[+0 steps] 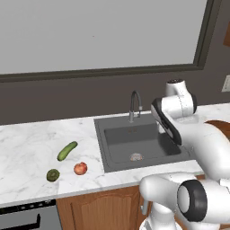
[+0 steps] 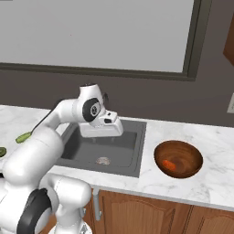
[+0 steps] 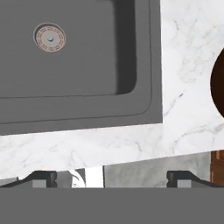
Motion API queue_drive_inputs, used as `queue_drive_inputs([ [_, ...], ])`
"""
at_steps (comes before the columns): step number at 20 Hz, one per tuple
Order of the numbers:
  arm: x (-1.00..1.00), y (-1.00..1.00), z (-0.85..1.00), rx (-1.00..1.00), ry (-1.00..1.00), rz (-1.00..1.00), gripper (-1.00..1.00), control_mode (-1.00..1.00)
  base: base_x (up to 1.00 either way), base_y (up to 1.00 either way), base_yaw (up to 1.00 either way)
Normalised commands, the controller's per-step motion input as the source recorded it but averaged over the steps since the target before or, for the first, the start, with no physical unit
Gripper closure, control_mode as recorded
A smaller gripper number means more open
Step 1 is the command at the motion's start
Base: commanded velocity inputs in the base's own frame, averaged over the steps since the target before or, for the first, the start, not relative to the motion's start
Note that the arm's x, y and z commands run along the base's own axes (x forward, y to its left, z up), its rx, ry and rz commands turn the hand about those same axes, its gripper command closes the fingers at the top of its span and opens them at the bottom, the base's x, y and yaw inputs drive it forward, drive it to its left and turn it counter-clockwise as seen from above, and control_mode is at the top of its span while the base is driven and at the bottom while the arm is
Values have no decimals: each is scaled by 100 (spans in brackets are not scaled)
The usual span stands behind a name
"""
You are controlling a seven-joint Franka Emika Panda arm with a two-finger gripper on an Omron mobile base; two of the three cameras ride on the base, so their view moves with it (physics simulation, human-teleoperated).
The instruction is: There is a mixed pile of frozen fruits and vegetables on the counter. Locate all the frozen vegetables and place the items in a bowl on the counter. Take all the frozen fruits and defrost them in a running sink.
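Gripper (image 3: 112, 177) spread wide, empty, over sink (image 3: 87, 65); carrot (image 2: 168, 164) apparently in bowl (image 2: 178, 157); cucumber (image 1: 67, 151) on counter (image 1: 27, 152).

Robot arm (image 1: 197, 134): glossy white rounded shell segments, tubular links joined by bulbous housings. Dark grey to black rings at the joints, one large black disc with a grey centre on the lower housing. Black band along one upper link. Hand (image 2: 103, 124): white, blocky, with a small dark marking. Fingertips (image 3: 41, 178): small, dark, squared.
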Motion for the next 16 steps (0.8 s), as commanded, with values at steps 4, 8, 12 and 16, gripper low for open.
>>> queue_drive_inputs([
  [4, 3, 61, -6, 0, 3, 12, -100, -100, 0, 0, 0],
  [8, 7, 60, -10, 0, 5, 8, -100, -100, 0, 0, 0],
  [12, 10, 59, -8, 0, 5, 4, -100, -100, 0, 0, 0],
  [16, 45, 61, -3, 0, 1, 0, -100, -100, 0, 0, 0],
])
